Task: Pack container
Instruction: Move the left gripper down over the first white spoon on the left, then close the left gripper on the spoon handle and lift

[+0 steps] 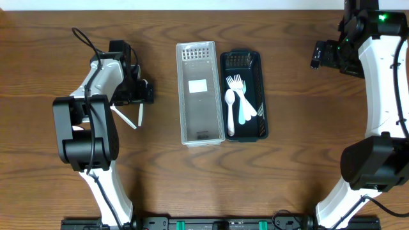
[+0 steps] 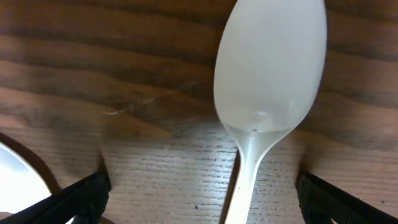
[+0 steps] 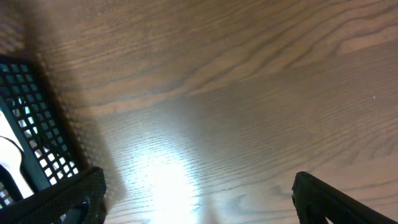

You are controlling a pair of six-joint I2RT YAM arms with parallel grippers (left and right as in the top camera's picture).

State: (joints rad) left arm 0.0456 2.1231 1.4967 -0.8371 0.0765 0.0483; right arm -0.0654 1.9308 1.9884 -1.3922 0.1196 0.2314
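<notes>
A white plastic spoon lies flat on the wooden table, its handle running back between the fingers of my left gripper, which is open and low over it without gripping. In the overhead view the left gripper is left of the clear container, with two white utensil handles showing beside it. The dark mesh basket holds several white forks and spoons. My right gripper is open and empty over bare table, right of the basket.
The clear container has a white label on its floor and stands against the dark basket's left side. The basket's mesh corner shows at the left of the right wrist view. Another white rounded piece lies at the left wrist view's lower left.
</notes>
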